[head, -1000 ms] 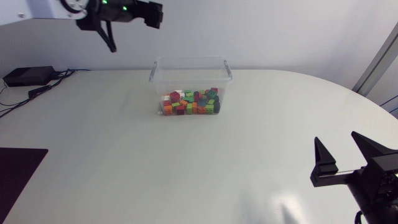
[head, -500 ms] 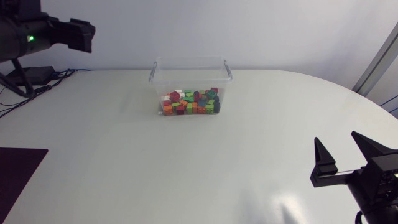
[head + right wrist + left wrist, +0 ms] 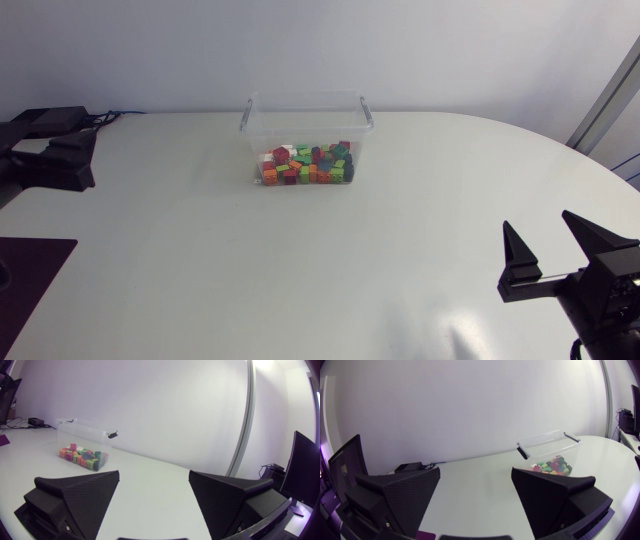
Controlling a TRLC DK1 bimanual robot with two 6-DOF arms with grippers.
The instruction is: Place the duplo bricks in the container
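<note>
Clear boxy container (image 3: 305, 108) holds knobbly duplo bricks (image 3: 306, 166); left gripper (image 3: 476, 473) and right gripper (image 3: 154, 474) gape.

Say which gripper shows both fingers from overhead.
The right gripper, fingers spread at the lower right; the left arm shows only a dark finger.

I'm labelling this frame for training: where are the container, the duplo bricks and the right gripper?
container (image 3: 305, 96), head view, on its clear back rim.
duplo bricks (image 3: 308, 165), head view, middle of the pile.
right gripper (image 3: 538, 220), head view, midway between its fingertips.
</note>
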